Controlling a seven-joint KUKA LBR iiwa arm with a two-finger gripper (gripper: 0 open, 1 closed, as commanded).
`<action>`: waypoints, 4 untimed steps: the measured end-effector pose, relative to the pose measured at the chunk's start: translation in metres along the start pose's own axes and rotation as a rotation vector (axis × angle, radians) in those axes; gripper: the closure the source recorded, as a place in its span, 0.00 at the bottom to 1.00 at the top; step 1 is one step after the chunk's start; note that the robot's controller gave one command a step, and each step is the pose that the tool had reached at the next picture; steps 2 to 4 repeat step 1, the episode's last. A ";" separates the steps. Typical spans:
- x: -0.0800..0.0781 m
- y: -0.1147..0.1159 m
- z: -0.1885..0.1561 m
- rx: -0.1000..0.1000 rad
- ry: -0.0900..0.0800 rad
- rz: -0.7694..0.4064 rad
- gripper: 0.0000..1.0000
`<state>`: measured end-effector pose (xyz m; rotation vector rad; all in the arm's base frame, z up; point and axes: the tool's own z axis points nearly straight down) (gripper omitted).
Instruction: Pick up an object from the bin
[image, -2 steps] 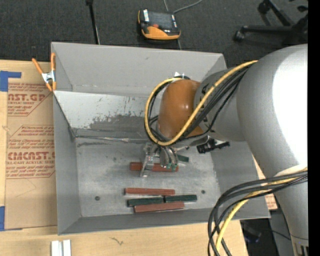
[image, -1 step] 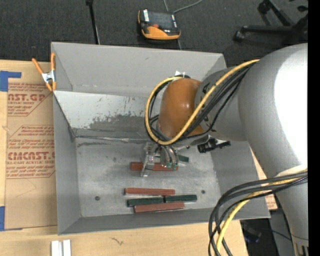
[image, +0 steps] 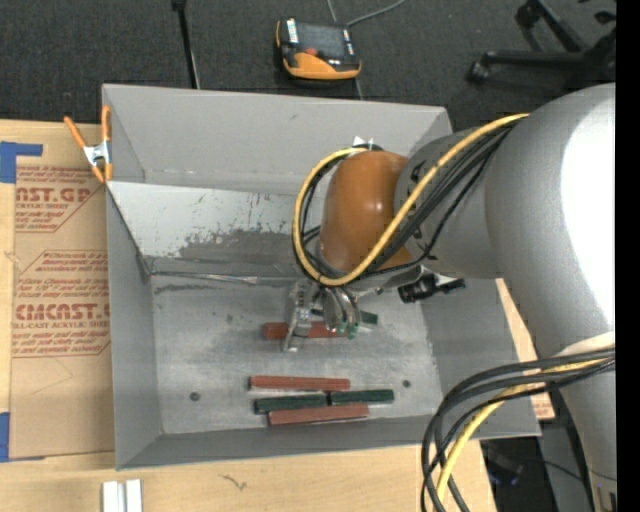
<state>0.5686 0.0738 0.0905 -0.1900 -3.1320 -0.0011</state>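
Camera view: gripper (image: 300, 328) low at centre of bin (image: 200, 350), pointing straight down over red-brown stick (image: 272, 331), which lies flat on floor. Lone stick looks like easier target. Wrist hides contact, so cannot tell claw state; possibly astride stick. Green piece (image: 367, 320) just beside it. Other sticks (image: 300, 383) grouped near front wall, well apart.

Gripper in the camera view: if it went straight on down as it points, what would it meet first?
Most likely the reddish-brown stick lying mid-floor in the bin, right beneath the gripper. Depth is unclear, so I can't tell whether they touch.
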 end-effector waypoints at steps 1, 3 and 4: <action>-0.001 0.000 -0.017 -0.001 -0.003 0.000 1.00; -0.001 0.000 -0.017 -0.001 -0.003 0.000 1.00; -0.001 0.000 -0.017 -0.001 -0.003 0.000 1.00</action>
